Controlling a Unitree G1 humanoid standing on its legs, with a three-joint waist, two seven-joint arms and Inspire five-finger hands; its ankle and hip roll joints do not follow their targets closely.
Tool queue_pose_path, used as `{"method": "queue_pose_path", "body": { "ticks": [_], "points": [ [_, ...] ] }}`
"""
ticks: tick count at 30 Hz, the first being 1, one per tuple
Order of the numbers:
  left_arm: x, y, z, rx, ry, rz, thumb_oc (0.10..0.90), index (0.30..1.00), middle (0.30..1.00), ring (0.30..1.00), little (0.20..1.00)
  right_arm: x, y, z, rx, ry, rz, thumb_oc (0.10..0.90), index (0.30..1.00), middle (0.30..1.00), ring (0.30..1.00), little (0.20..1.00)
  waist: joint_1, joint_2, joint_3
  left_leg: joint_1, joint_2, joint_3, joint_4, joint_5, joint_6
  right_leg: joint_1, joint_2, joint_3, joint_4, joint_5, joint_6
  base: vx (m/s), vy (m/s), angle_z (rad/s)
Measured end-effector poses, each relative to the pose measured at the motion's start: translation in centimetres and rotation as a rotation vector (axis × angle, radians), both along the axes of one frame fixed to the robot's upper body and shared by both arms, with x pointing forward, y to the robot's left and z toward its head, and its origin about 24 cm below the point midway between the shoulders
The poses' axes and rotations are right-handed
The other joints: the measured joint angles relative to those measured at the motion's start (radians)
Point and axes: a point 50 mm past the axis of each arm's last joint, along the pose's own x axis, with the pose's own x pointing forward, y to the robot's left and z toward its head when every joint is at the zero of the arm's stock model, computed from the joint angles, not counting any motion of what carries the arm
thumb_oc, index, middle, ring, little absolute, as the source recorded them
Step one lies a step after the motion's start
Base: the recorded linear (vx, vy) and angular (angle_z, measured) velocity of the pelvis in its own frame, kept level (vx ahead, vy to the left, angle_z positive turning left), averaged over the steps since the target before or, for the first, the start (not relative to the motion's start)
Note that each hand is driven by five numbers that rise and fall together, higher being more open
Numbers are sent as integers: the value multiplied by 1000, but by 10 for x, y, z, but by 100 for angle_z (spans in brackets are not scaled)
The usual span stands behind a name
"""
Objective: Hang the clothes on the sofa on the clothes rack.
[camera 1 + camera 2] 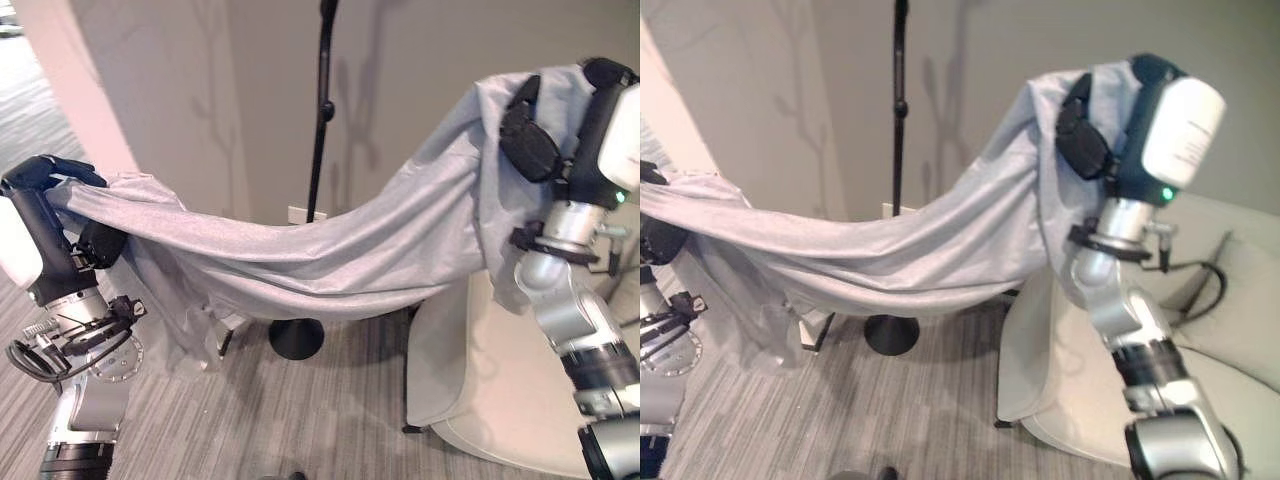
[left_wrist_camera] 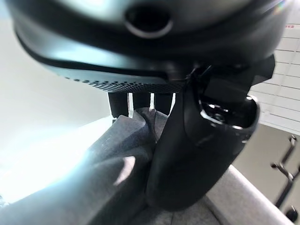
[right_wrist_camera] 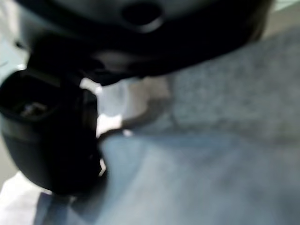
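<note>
In the left eye view, a light grey garment (image 1: pixel 330 250) is held stretched in the air between both raised hands, sagging in the middle in front of the black pole of a clothes rack (image 1: pixel 318 130), whose round base (image 1: pixel 296 338) stands on the striped grey carpet (image 1: pixel 300 420). The left hand (image 1: pixel 50 180) is seen low at the view's left with its fingers curled over one end of the cloth; the right hand (image 1: pixel 560 120) is raised higher at the right, the other end draped over it and pinched under its thumb. A cream sofa (image 1: pixel 500 400) is seen below the right arm, partly behind the hanging cloth. In the right eye view, the same span of garment (image 1: pixel 940 240) is shown running from the view's left edge up to the right hand (image 1: pixel 1110 110), with the rack pole (image 1: pixel 898 110) standing behind it against the grey wall (image 1: pixel 990 50). In the left wrist view, the dark thumb (image 2: pixel 197 140) is pressed against folds of grey fabric (image 2: pixel 117 168) gathered against the fingers. In the right wrist view, the thumb (image 3: pixel 47 140) is laid against the cloth (image 3: pixel 211 154) spread beside it.
</note>
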Motion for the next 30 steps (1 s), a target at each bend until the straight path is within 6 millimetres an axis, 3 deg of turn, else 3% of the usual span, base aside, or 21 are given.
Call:
{"method": "queue_pose_path", "body": {
  "ticks": [2,4,6,7,8,10,14,16,17,18,19,20,21,22,24,25,26,27,28,29,30],
  "points": [
    [5,-2,5,-5,-20,-8,400,300,300,300,300,4,-4,8,9,-10,-33,400,300,300,300,300,6,3,5,30,10,1,-1,-9,3,-14,-55,-90,75,-22,30,84,-142,-14],
    [8,-2,8,-51,-42,-17,400,300,300,300,300,7,-11,21,2,-29,-81,400,300,300,300,300,31,33,17,28,6,-22,24,-58,3,-23,-187,-141,58,-63,-9,188,-247,-16],
    [14,8,21,-42,-65,27,400,300,300,300,300,5,-29,25,-47,0,-158,400,300,300,300,300,34,31,18,15,-11,-53,54,-83,-5,27,-349,-25,-298,100,51,351,-227,34],
    [15,13,28,-23,-75,49,400,300,300,300,300,4,-32,26,-58,6,-177,400,300,300,300,300,24,29,17,22,-5,-70,49,-88,-8,52,-354,2,-378,159,56,446,-207,54],
    [20,19,34,-16,-79,71,400,300,300,300,300,4,-36,27,-89,24,-199,400,300,300,300,300,24,23,15,38,3,-81,30,-91,-17,82,-328,19,-458,197,53,408,-201,29],
    [19,58,59,99,-32,230,400,300,300,300,300,14,-22,19,-159,100,-146,400,300,300,300,300,22,-24,-15,117,57,-81,-42,-105,-70,136,-152,24,-478,232,63,280,-248,3],
    [1,125,114,227,4,542,400,300,300,300,300,32,-10,16,-239,169,-61,400,300,300,300,300,-39,-52,-52,107,267,-129,-59,-62,-252,153,65,-88,-459,182,-104,232,-342,31],
    [-4,131,115,191,11,558,400,300,300,300,300,46,1,10,-297,241,-34,400,300,300,300,300,19,-114,-46,-3,267,-129,233,-58,-266,176,117,-104,-458,157,-160,118,-296,-50],
    [-11,140,116,176,20,596,400,300,300,300,300,52,26,19,-338,215,39,400,300,300,300,300,63,-139,-42,-279,230,-138,715,154,-294,149,145,-142,-405,98,-261,62,-90,-91],
    [-14,149,113,164,58,640,400,300,300,300,300,52,45,27,-369,181,114,400,300,300,300,300,67,-157,-24,-492,189,-165,984,416,-293,167,140,-122,-409,93,-271,190,153,-42],
    [-16,157,113,161,92,682,400,300,300,300,300,51,54,37,-401,158,146,400,300,300,300,300,50,-161,12,-605,156,-94,976,120,-166,218,143,-87,-450,60,-235,246,249,32],
    [-11,156,107,161,131,674,400,300,300,300,300,46,48,55,-417,111,131,400,300,300,300,300,54,-109,49,-618,114,-20,472,-11,-144,247,168,-84,-462,7,-225,305,292,29],
    [-8,154,106,166,144,662,400,300,300,300,300,42,37,61,-418,102,101,400,300,300,300,300,81,-86,68,-568,53,-24,83,6,-165,266,177,-78,-472,-4,-211,329,287,-23],
    [-7,152,107,158,131,651,400,300,300,300,300,43,33,56,-408,118,90,400,300,300,300,300,102,-70,77,-532,13,-24,-74,14,-164,312,176,-55,-502,-15,-197,380,320,-57],
    [-3,144,114,161,89,616,400,300,300,300,300,51,21,27,-388,229,50,400,300,300,300,300,106,-68,71,-437,-3,-14,54,27,-49,418,167,-29,-476,-98,-180,321,331,-23],
    [4,138,120,177,81,596,400,300,300,300,300,53,13,23,-384,260,18,400,300,300,300,300,71,-76,64,-432,-17,5,77,77,-44,418,148,-54,-410,-119,-170,255,292,-48],
    [7,135,131,172,50,588,400,300,300,300,300,54,11,42,-381,219,-6,400,300,300,300,300,102,-87,56,-429,-7,29,34,98,-76,360,130,-64,-363,-110,-162,202,238,-68],
    [10,132,148,155,0,572,400,300,300,300,300,53,15,60,-384,170,-3,400,300,300,300,300,91,-87,56,-419,-26,13,0,193,-80,370,137,-65,-353,-83,-120,191,235,-149],
    [7,133,159,165,-24,581,400,300,300,300,300,53,13,64,-382,163,-17,400,300,300,300,300,90,-89,58,-391,-60,3,-10,241,9,387,104,-82,-340,-108,-90,160,218,-100],
    [1,140,166,178,-20,615,400,300,300,300,300,55,3,66,-365,176,-58,400,300,300,300,300,76,-79,64,-347,-72,3,-64,255,-17,373,91,-85,-314,-143,-83,104,162,-50],
    [-12,147,174,240,-34,660,400,300,300,300,300,55,-7,65,-330,193,-91,400,300,300,300,300,10,-102,78,-360,-54,141,-37,106,-226,326,114,-81,-321,-161,-149,90,161,-69]
  ]
}}
